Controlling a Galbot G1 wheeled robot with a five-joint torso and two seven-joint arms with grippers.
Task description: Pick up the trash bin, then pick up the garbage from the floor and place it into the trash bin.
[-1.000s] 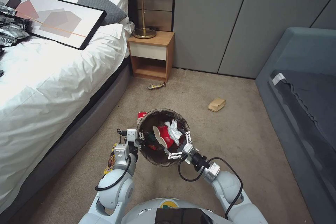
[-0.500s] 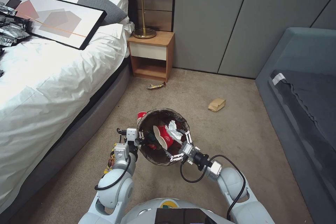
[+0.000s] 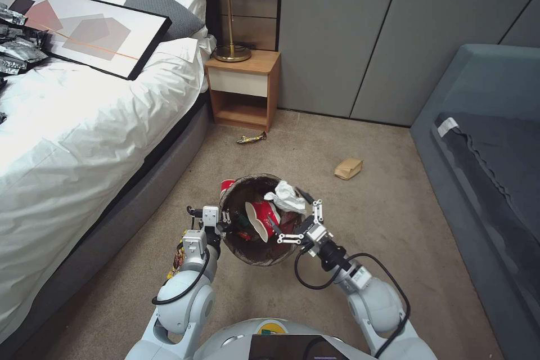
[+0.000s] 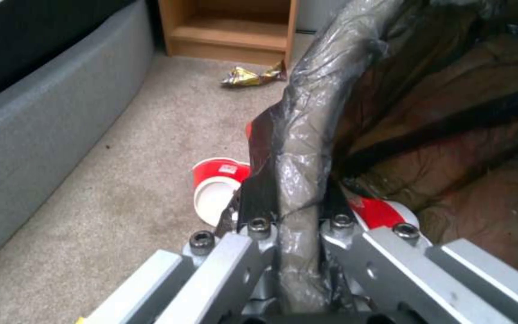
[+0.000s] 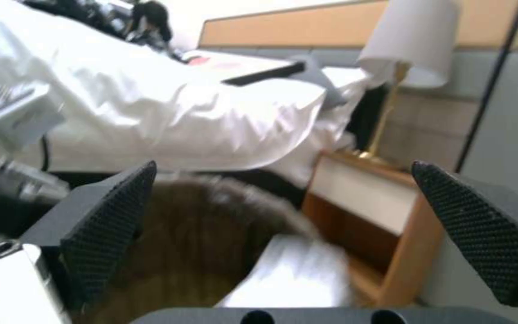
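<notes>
Left gripper (image 3: 224,224) clamps the trash bin (image 3: 245,247) by its near-left rim above the carpet.
Right gripper (image 3: 306,224) hangs wide open, empty, at the bin's right rim beside a crumpled tissue (image 3: 287,197).

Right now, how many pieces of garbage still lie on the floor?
4 clear ones: a red cup against the trash bin, a gold wrapper before the nightstand, a brown paper piece on open carpet, a yellow wrapper beside the left arm. Others may be hidden.
</notes>
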